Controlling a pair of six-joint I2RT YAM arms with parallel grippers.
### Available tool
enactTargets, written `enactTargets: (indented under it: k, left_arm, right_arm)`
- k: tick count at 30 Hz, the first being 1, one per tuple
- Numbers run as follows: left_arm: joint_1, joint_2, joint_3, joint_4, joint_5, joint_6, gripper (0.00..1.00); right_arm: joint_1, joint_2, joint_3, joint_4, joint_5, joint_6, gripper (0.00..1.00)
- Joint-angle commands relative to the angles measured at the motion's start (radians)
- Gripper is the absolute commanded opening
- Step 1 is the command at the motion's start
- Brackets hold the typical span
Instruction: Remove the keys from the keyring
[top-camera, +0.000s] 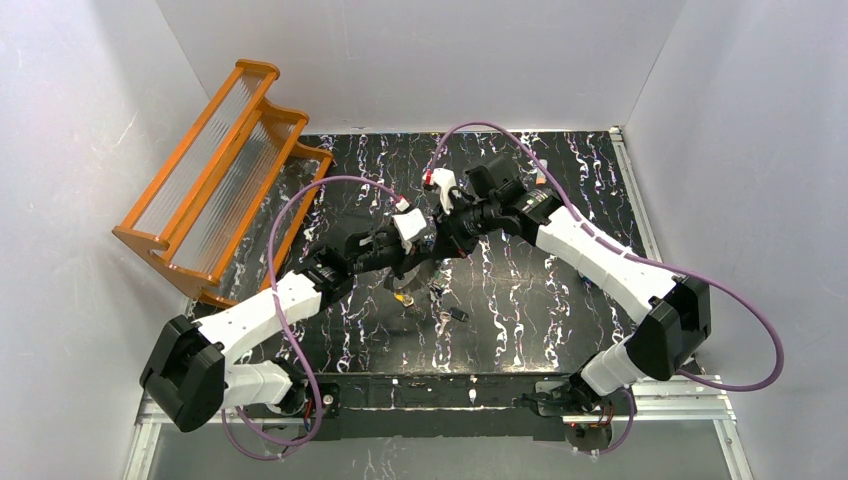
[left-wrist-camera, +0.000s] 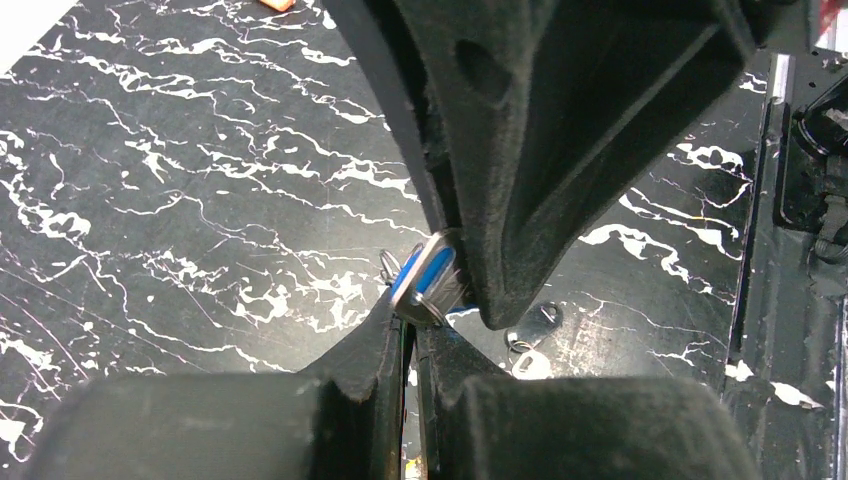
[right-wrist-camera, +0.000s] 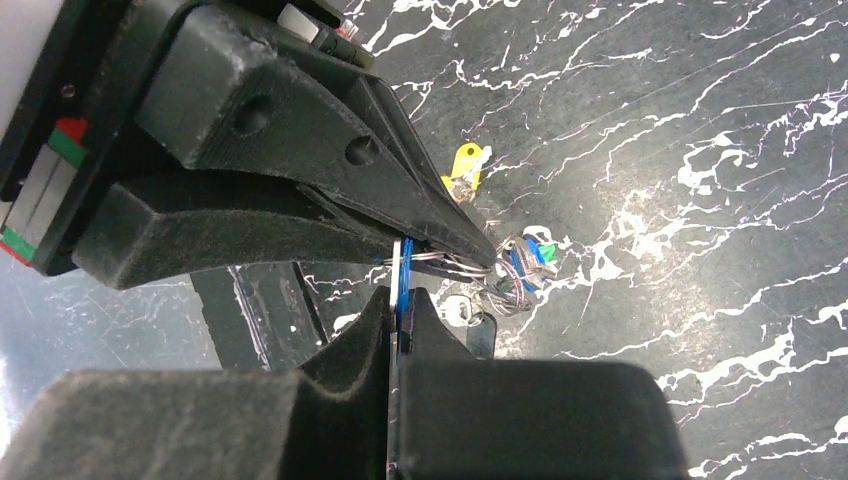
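Right tool (right-wrist-camera: 400, 310) fingers fill the foreground, pressed together on the blue-and-white disc (right-wrist-camera: 404, 268), seen edge-on; left tool (right-wrist-camera: 470, 252) comes in from the upper left, tips together and, as far as I can judge, pinching the thin grey wire of the keyring (right-wrist-camera: 448, 263) just beside the disc. Both tools meet above the middle of the worktop (right-wrist-camera: 700, 120), with the bunch held clear of it.

Green key (right-wrist-camera: 545, 250) and blue key (right-wrist-camera: 520, 268) hang from the wire past the left tips, so they count as not yet removed; yellow key (right-wrist-camera: 466, 165) lies on the worktop apart from the bunch; another key (top-camera: 455, 316) lies loose nearer the bases.

Step in hand: working one of the remaining keys along the wire. Next move calls for a firm right hold while the left tips re-grip a key head and slide it towards the gap; where that gap sits I cannot tell.
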Motion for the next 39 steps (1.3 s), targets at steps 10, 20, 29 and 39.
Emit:
enactTargets:
  k: [10,20,29,39]
  left_arm:
    - [-0.013,-0.120,-0.071,0.053,0.048,0.148,0.00]
    - [-0.013,-0.129,-0.136,0.216,0.115,0.078,0.00]
    - [-0.013,-0.152,-0.208,0.259,0.036,0.060,0.18]
    - [-0.013,-0.162,-0.206,0.242,0.080,0.001,0.51]
  right_arm:
    - [-0.102,-0.036,0.043,-0.074,-0.043,-0.044,0.01]
    - [-0.151,-0.062,-0.025,-0.065,-0.173,-0.153,0.01]
    - [-0.142,-0.071,-0.007,-0.056,-0.207,-0.213,0.01]
    - [-0.093,-0.078,-0.011,-0.046,-0.162,-0.212,0.01]
